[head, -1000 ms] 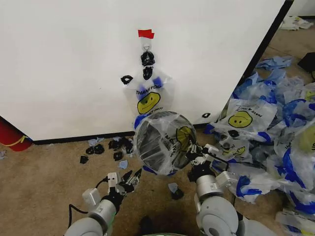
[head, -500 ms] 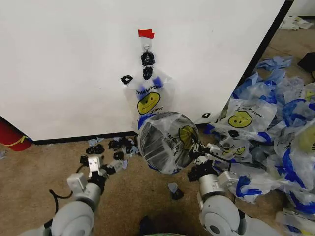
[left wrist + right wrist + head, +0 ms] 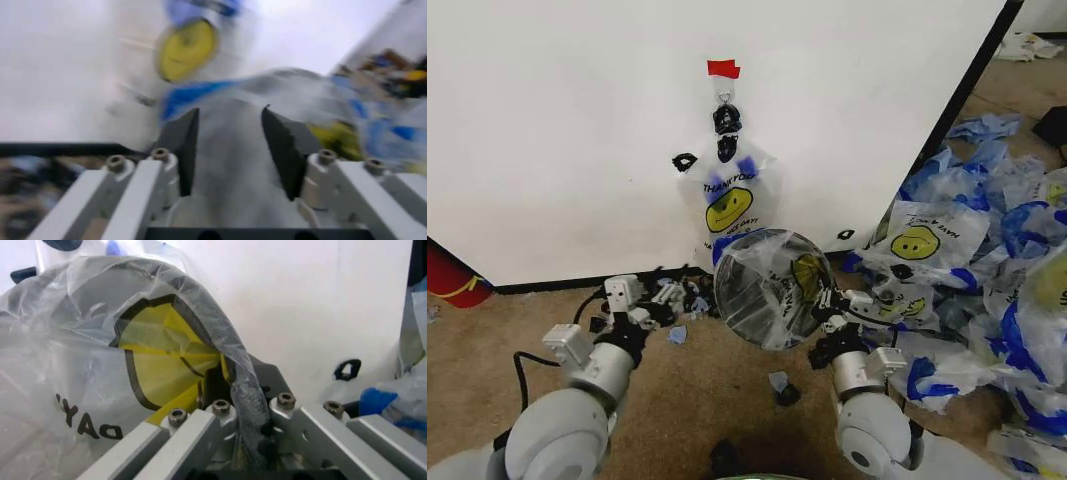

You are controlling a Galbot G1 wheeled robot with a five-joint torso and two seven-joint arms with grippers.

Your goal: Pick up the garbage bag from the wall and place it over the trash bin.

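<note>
The garbage bag is already draped over the trash bin held off the floor before the wall. Its film and the bin's rim are pinched by the right gripper — the bin could tip if that edge is pulled. The left gripper, jaws spread, is empty; thin plastic may snag.

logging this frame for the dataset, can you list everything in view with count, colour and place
garbage bag: one, see-through with yellow smiley, draped over the trash bin, before the wall
trash bin: one, black, tipped so its mouth faces the camera, held off the floor
hanging bag: one, see-through, yellow smiley, blue edges, on the wall hook
wall: one, white with black edge
red tape strip: one, above the hook
pile of bags: many, see-through, blue and yellow, floor on the right
black scraps: several, on the brown floor
red object: one, far left
left gripper: open, beside the bin
right gripper: shut on the bin's bagged rim
</note>
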